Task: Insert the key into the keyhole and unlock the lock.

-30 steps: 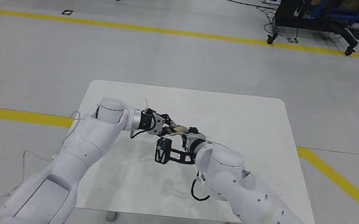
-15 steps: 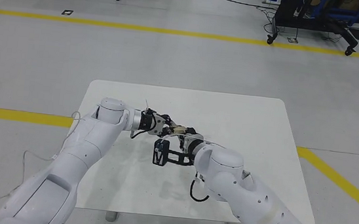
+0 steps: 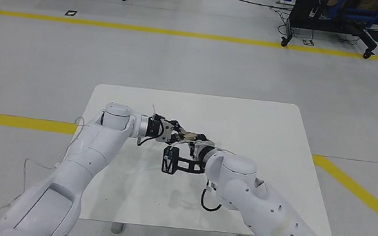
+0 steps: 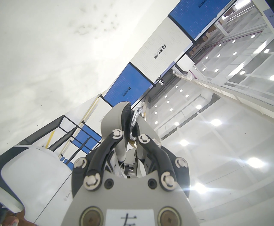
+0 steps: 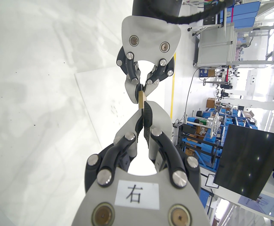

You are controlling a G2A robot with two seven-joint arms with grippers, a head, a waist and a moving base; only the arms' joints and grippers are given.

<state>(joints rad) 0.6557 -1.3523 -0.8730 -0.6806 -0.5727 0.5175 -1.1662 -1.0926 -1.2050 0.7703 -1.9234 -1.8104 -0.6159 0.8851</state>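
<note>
Above the middle of the white table both grippers meet tip to tip. My left gripper is shut on the padlock, whose silver shackle sticks out between its fingers. The lock's brass body shows edge-on between the two grippers, and as a small brass spot from above. My right gripper is shut, its pads pressed together right at the brass body's end. The key sits hidden between those pads. The left gripper faces it from the far side. From above, the left gripper and the right gripper almost touch.
Bare white tabletop lies all around the two grippers. The floor beyond has yellow lines, and a black cart stands at the far right.
</note>
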